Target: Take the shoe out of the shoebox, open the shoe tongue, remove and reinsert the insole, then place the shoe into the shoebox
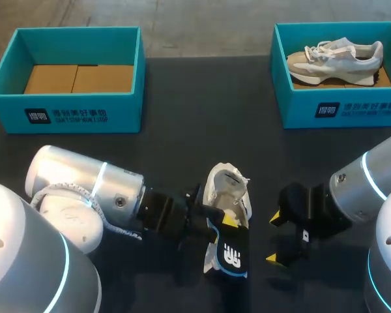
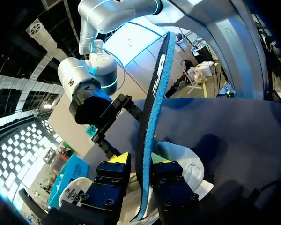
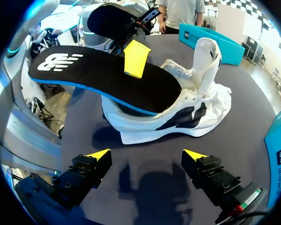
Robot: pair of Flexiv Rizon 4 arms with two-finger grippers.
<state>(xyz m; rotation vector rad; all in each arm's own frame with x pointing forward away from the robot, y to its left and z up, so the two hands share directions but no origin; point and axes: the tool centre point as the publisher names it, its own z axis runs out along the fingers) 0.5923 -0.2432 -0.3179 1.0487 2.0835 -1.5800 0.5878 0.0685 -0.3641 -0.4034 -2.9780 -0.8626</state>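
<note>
Head view is showing the white shoe sitting on its sole on the dark counter, between the two arms and well apart from both shoeboxes. The left arm is lying low over the counter's near left side, and its jaws are clamping the black insole from both faces. The left wrist view is catching that insole edge-on between the two yellow tips, with its blue underside showing. One end of the insole is resting in the shoe's opening, while the rest is sticking out over the counter toward the robot. The right arm is holding its jaws spread wide and gripping nothing, hovering just beside the shoe with bare counter between the fingers. Along the far edge, the left teal shoebox is holding only brown cardboard, and the right teal shoebox is holding a second shoe, beige and grey.
</note>
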